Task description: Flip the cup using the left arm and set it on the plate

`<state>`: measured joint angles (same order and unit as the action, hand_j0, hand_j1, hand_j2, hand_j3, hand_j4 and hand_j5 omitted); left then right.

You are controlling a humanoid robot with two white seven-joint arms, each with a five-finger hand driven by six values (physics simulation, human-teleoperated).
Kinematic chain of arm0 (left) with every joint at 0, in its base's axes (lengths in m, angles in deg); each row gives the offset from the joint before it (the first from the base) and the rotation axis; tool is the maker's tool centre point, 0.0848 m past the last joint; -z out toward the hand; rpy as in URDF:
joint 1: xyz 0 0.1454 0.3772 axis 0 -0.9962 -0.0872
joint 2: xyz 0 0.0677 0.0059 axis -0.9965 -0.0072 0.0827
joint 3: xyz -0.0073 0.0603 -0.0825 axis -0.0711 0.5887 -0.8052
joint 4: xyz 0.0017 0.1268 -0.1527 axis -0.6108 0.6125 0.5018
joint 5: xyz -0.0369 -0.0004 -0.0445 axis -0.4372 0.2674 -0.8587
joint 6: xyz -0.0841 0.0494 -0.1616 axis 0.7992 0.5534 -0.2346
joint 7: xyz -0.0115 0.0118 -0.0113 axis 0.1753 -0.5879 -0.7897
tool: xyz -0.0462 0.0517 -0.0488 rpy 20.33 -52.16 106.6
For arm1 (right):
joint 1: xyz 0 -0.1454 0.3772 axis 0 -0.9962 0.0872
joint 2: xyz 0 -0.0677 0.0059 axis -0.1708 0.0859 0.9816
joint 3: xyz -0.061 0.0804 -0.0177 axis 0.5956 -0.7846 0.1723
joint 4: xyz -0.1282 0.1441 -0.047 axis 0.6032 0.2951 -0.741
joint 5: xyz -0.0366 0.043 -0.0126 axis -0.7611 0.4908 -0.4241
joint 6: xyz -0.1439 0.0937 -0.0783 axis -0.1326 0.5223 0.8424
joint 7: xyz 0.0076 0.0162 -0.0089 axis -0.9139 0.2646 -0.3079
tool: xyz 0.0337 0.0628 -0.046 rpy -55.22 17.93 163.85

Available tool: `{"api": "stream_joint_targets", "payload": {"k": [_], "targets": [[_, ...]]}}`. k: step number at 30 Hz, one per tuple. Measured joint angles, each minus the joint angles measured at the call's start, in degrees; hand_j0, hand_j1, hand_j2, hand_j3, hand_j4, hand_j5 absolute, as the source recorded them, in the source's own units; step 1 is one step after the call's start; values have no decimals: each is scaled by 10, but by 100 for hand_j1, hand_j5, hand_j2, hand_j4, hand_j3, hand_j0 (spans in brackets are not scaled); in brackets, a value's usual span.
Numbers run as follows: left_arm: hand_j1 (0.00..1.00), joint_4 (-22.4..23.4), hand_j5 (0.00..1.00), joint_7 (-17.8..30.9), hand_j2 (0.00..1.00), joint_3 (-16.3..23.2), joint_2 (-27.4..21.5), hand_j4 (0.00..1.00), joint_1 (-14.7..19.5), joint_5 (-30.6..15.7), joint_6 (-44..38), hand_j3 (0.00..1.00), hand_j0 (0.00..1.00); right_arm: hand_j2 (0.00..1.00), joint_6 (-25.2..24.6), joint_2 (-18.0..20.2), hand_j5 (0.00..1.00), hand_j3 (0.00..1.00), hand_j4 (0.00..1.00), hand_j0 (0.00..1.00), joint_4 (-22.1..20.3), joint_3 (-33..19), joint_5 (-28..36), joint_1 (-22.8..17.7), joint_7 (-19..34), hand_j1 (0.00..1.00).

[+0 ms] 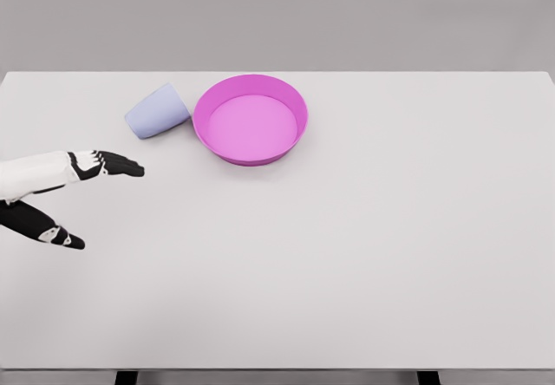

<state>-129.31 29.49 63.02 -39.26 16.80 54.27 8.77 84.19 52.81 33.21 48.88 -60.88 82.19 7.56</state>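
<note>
A pale lavender cup (157, 112) lies on its side on the white table, just left of the plate and close to its rim. The plate (299, 112) is a magenta dish with a raised rim, at the back middle of the table. My left hand (82, 201) comes in from the left edge, below and left of the cup, apart from it. Its fingers (117, 166) are stretched out toward the right and the thumb (52, 233) hangs spread below, holding nothing. The right arm is out of sight.
The white table (364, 255) fills the view, with its front edge near the bottom and its back edge against a grey wall.
</note>
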Motion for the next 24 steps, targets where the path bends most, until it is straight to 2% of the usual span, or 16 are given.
{"api": "stream_joint_targets", "payload": {"k": [2,7,12,14,21,24], "targets": [[100,0,100,0,100,2,1,100,4,-1,0,100,100,100,0,0,100,100,100,100,0,0,0,-2,0,100],[100,0,100,0,100,3,35,100,49,6,0,100,100,100,0,0,100,100,100,100,3,-1,0,-2,-1,100],[100,1,100,-2,100,5,67,100,67,15,0,100,100,100,0,0,100,100,100,100,3,0,1,-2,-1,100],[100,1,100,-2,100,15,73,100,76,18,0,100,100,100,0,0,100,100,100,100,3,0,1,-2,-1,100],[100,0,100,-3,100,29,78,100,74,20,-18,100,100,100,0,0,100,100,100,100,3,0,1,-2,-1,100],[100,1,100,-2,100,33,79,100,106,-6,-53,100,100,100,0,0,100,100,100,100,3,0,1,-2,-1,100]]}}
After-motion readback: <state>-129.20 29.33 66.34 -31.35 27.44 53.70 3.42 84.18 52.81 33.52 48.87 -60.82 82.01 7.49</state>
